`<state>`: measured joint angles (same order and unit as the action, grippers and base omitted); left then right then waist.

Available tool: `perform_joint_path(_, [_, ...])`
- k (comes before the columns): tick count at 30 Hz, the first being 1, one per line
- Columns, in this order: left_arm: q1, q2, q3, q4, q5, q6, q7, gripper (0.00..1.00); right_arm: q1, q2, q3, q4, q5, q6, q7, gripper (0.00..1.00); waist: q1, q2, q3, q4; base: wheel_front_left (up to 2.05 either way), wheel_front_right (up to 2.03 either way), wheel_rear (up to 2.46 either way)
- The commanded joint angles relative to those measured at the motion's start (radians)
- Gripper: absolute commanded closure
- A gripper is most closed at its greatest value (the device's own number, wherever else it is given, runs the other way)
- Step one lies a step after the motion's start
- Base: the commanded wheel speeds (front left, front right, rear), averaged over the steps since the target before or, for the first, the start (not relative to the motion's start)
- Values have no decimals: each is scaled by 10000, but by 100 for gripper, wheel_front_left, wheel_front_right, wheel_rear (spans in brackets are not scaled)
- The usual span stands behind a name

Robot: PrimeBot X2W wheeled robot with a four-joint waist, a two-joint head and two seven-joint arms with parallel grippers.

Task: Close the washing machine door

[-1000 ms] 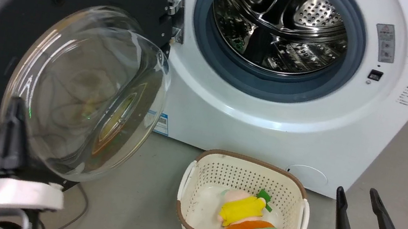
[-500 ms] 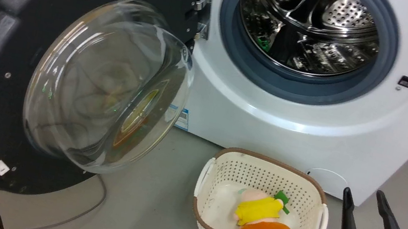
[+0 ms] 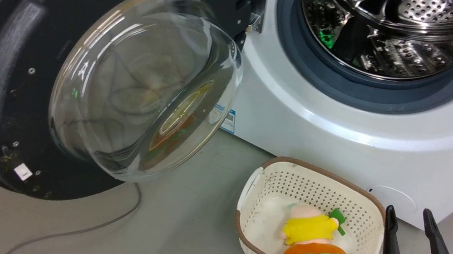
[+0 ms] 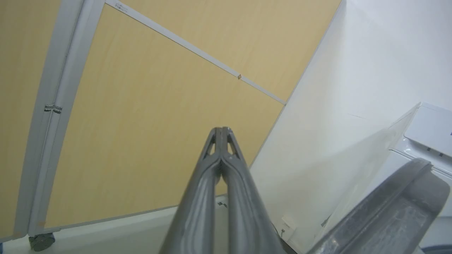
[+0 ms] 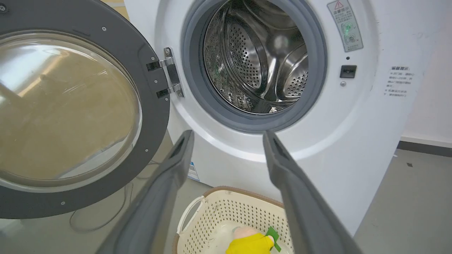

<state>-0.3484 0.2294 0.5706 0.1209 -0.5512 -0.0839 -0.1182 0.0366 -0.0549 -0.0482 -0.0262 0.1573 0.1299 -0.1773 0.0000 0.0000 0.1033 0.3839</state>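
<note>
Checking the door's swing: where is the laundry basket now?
The laundry basket sits on the floor, lower right of the head view, in front of the washing machine, beside the right gripper.

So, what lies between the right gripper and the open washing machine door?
In the head view, the cream laundry basket, holding a stuffed toy, stands between the right gripper and the washing machine door.
</note>
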Motion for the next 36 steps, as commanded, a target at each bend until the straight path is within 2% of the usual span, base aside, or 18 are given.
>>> perform_joint_path(1, [-318,198,126,193,-291,-73,132,100,-118,33,-19,-52,59,6,-96,0,0,0,50,78,0,0,0])
perform_joint_path(10, [-1433,1329,-131,2160,-2864,-172,2830,100,-130,37,-88,-27,178,6,-283,0,0,0,184,483,0,0,0])
perform_joint_path(15, [-1735,1660,-727,2673,-3959,-227,4113,100,-161,39,-63,-13,250,7,-388,0,0,0,232,698,0,0,0])
perform_joint_path(21, [-1537,1756,-1791,2377,-5395,-293,5813,100,-148,41,-73,-26,356,7,-512,0,0,0,272,954,0,0,0])
perform_joint_path(25, [-1159,1867,-2359,2137,-6237,-336,6570,100,-87,43,-113,-42,429,7,-596,0,0,0,312,1122,0,0,0])
perform_joint_path(36, [-372,1963,-3427,1406,-8593,-457,7766,100,-68,47,-127,2,705,8,-825,0,0,0,371,1562,0,0,0])
